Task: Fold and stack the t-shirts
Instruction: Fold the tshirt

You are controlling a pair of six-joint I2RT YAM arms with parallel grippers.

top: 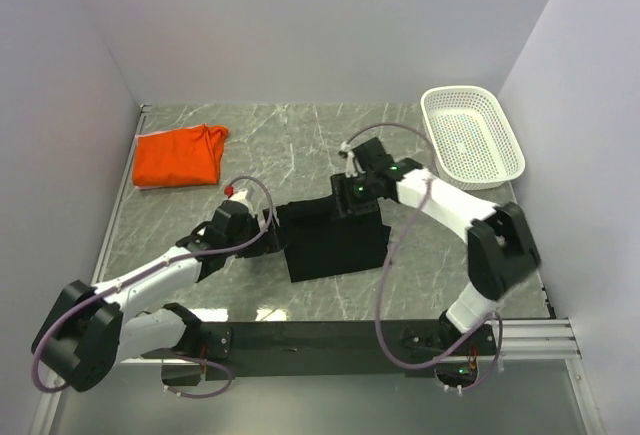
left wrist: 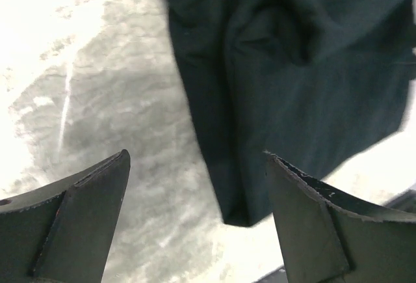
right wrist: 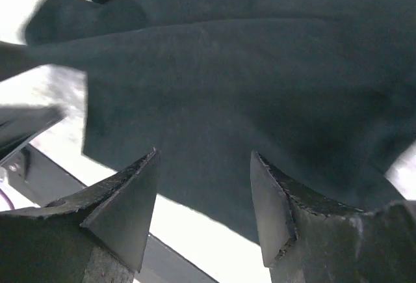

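Spread dark fingers point(left wrist: 84, 218) of the left gripper point(left wrist: 196, 159) held nothing, poised over the grey marbled tabletop point(left wrist: 117, 101) just beside the left edge of the large black cloth t-shirt point(left wrist: 312, 68), which lay folded into a rough rectangle mid-table. Over that shirt's far edge the right gripper point(right wrist: 204, 155) likewise stood with its jaws apart, clasping nothing. Well apart from both, the bright orange cloth t-shirt point(top: 178, 158) lay bunched at the far-left corner, and a white plastic mesh basket point(top: 500, 140) sat far right.
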